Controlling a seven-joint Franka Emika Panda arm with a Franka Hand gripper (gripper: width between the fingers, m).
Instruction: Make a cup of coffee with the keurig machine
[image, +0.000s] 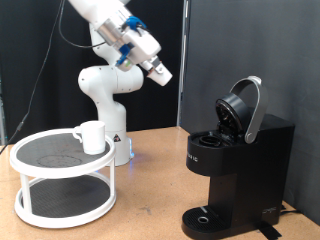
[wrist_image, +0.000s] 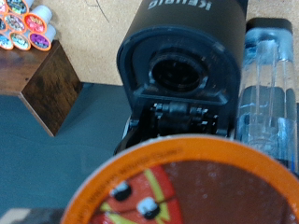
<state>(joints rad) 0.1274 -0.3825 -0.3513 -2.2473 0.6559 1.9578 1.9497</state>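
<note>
My fingers (image: 163, 75) are pinching a coffee pod (wrist_image: 187, 187), its orange-rimmed brown top filling my wrist view. The keurig machine (image: 235, 170) lies down and right of them, lid (image: 243, 108) raised, chamber (wrist_image: 177, 73) facing the pod. The cup (image: 92, 136) sits far left on a white two-tier stand (image: 62, 185), on the wooden table (image: 150, 210).

In the wrist view a blurred orange-rimmed pod (wrist_image: 187, 187) is cut off below, hiding the keurig machine (wrist_image: 182, 65) lid.
</note>
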